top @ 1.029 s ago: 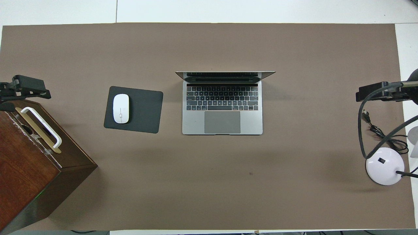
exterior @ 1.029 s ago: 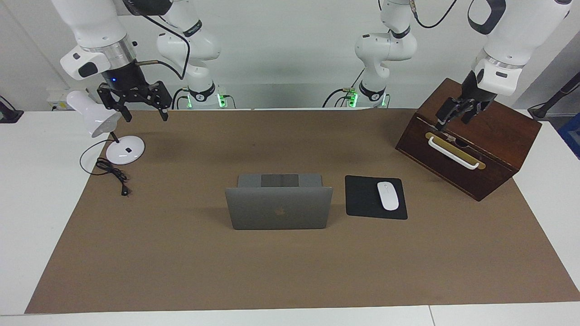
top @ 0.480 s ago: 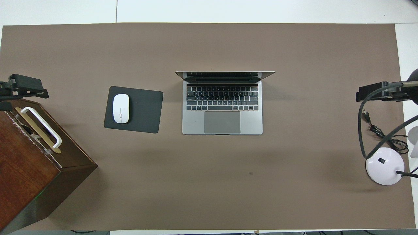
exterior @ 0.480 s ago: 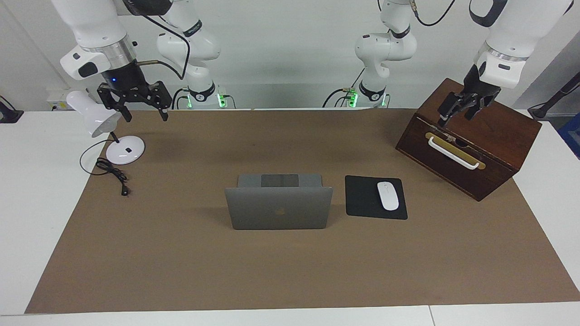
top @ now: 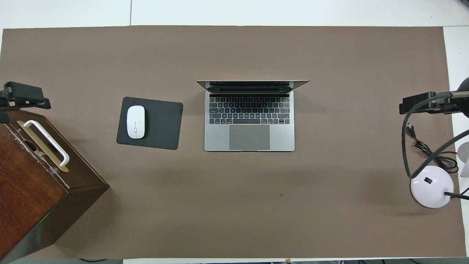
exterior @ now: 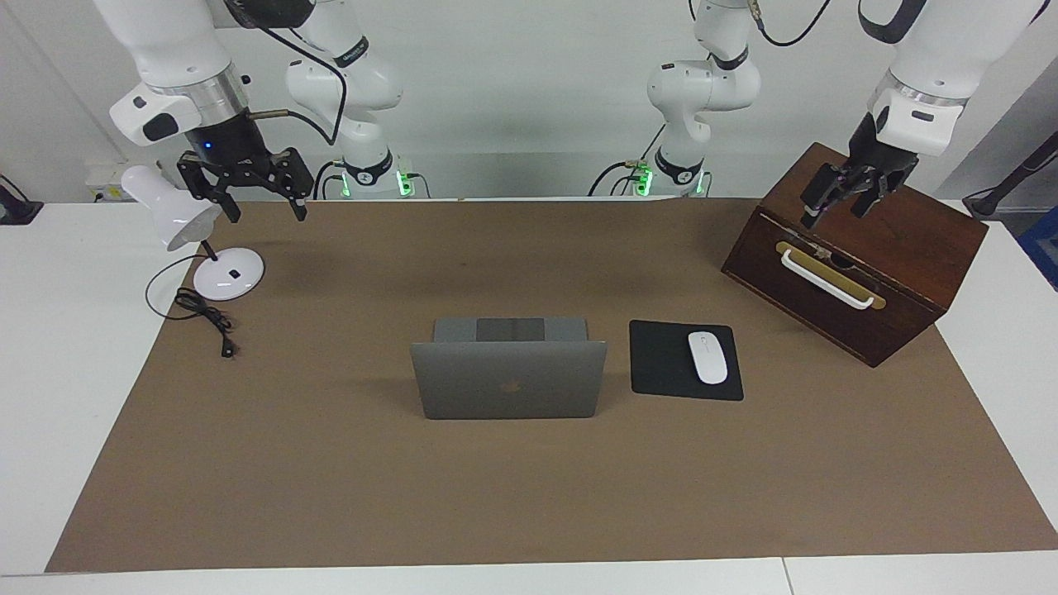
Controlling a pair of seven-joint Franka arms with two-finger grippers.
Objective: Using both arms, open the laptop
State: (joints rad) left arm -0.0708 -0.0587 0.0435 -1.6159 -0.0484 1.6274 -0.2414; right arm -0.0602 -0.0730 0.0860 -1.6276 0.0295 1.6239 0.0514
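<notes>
The silver-grey laptop [exterior: 508, 388] stands open in the middle of the brown mat, its lid upright with the logo facing away from the robots. Its keyboard and trackpad [top: 249, 137] show in the overhead view. My left gripper [exterior: 836, 211] hangs open over the wooden box's top, above the handle, touching nothing; its black tip [top: 25, 97] shows at the overhead view's edge. Over the mat's corner beside the lamp, my right gripper [exterior: 267, 213] is spread open and empty, also in view from above [top: 417, 103]. Both grippers are well away from the laptop.
A black mouse pad [exterior: 661, 364] with a white mouse [exterior: 707, 357] lies beside the laptop toward the left arm's end. A dark wooden box [exterior: 901, 248] with a white handle [exterior: 826, 279] stands there too. A white desk lamp [exterior: 227, 273] and its cord sit at the right arm's end.
My left gripper has barely moved and still hangs over the box top. The right arm and the laptop have not moved.
</notes>
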